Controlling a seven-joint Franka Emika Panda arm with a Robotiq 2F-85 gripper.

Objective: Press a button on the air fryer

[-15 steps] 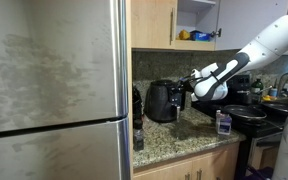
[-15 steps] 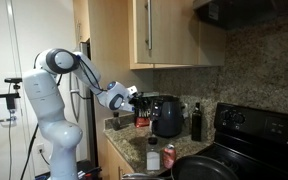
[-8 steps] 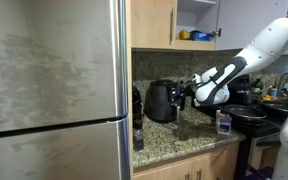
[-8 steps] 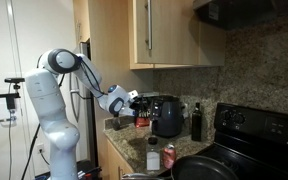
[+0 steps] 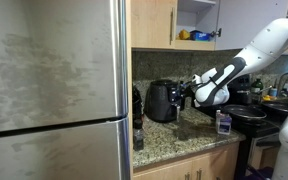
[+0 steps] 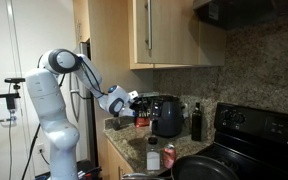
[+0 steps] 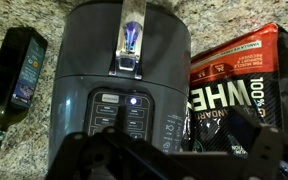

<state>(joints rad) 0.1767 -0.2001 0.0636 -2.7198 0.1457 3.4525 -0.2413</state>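
Observation:
The air fryer is a rounded dark grey appliance on the granite counter, seen in both exterior views. In the wrist view its front control panel faces me, with one small button lit. My gripper shows as dark fingers at the bottom of the wrist view, spread apart and holding nothing. It hovers just in front of the panel without visibly touching it. It also shows in both exterior views, level with the fryer's front.
A red-and-black whey bag stands right beside the fryer, a dark oil bottle on its other side. A stove with a pan, a can and a small container are nearby. A steel fridge bounds the counter.
My gripper has dipped slightly in front of the air fryer since a second ago. Nothing else has moved.

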